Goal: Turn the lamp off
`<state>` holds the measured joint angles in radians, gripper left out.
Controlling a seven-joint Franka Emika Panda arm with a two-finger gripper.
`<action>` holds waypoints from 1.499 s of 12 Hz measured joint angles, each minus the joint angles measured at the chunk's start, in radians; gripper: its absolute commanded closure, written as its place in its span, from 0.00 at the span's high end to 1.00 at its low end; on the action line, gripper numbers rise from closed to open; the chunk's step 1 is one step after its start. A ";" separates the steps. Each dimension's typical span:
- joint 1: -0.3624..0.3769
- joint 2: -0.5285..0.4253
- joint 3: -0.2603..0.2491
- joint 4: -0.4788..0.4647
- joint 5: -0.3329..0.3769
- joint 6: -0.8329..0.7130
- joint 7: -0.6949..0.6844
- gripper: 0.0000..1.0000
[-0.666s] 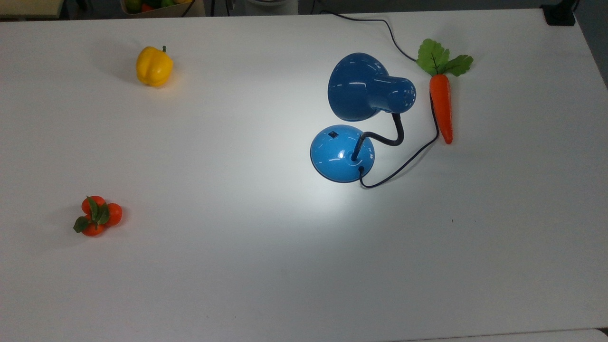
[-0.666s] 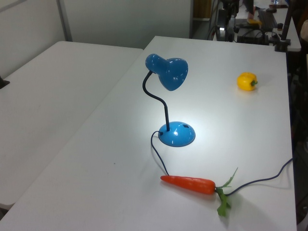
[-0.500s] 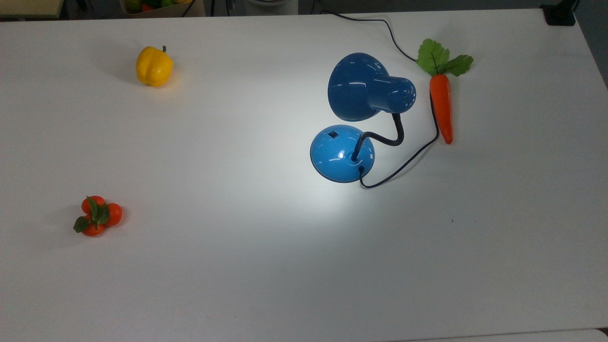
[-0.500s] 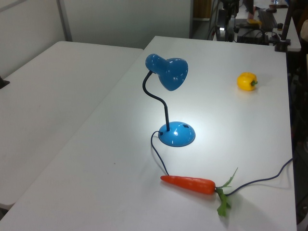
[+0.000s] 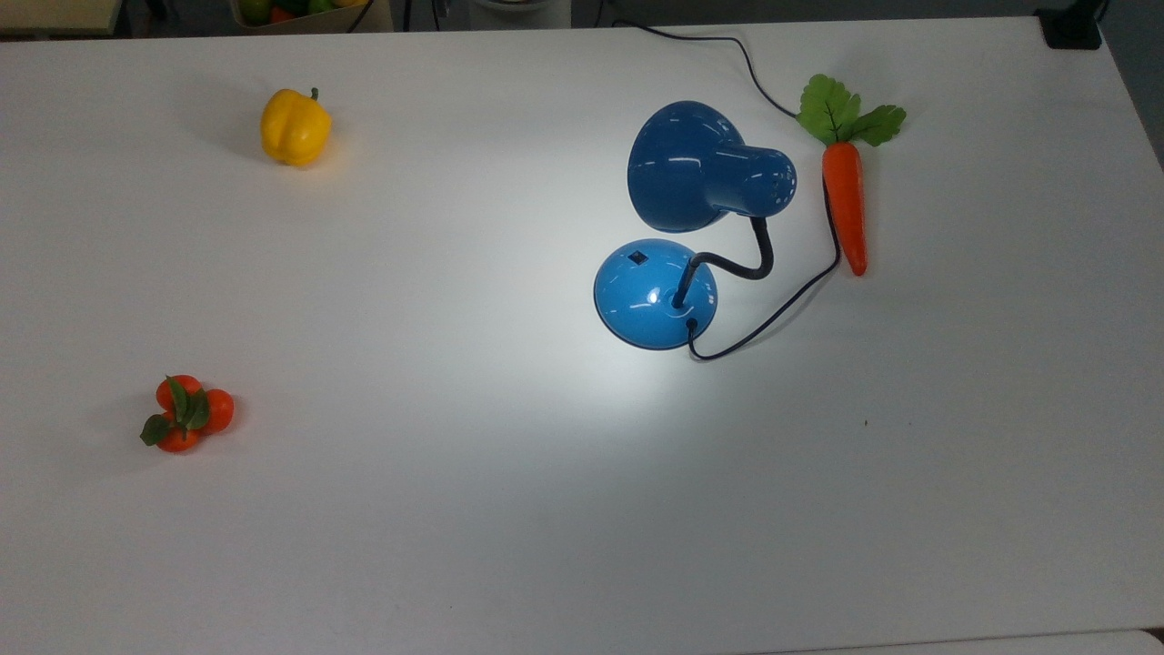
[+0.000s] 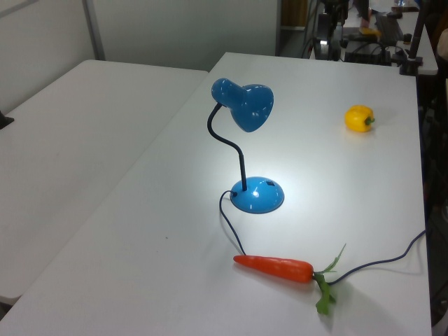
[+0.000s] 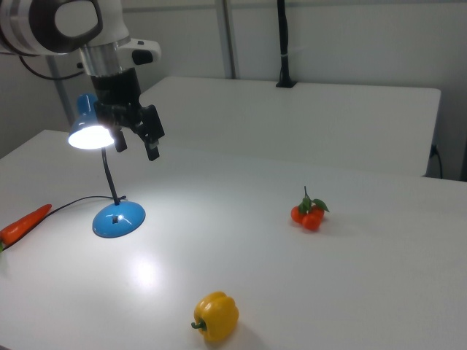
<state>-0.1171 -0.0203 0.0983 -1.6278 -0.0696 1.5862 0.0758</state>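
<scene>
The lamp is lit and throws a bright patch on the white table [image 5: 509,509]. Its blue dome shade [image 5: 700,166] [image 6: 246,105] [image 7: 90,133] hangs on a black bendy neck [image 5: 746,264] above the round blue base [image 5: 655,293] [image 6: 257,195] [image 7: 118,220]. A small black switch [image 5: 639,257] sits on the base's top. A thin dark cord [image 5: 773,314] runs from the base past the carrot to the table's far edge. In the right view my gripper [image 7: 136,146] hangs open and empty, seemingly beside the shade but really well away from the lamp.
An orange carrot [image 5: 846,205] [image 6: 274,267] lies by the cord. A yellow pepper [image 5: 295,126] [image 7: 216,316] and a cluster of small orange fruits [image 5: 185,414] [image 7: 309,213] sit far from the lamp. A second white table [image 6: 77,133] adjoins this one.
</scene>
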 measured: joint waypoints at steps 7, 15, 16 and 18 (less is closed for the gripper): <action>0.000 0.000 0.000 0.000 0.000 -0.006 -0.006 0.06; 0.000 0.000 0.000 0.000 0.000 -0.007 -0.052 0.00; 0.001 0.000 0.000 -0.001 0.000 -0.007 -0.055 0.00; 0.009 0.004 0.007 -0.008 0.000 -0.007 -0.060 0.00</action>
<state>-0.1080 -0.0159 0.1053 -1.6357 -0.0693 1.5794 0.0162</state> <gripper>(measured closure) 0.991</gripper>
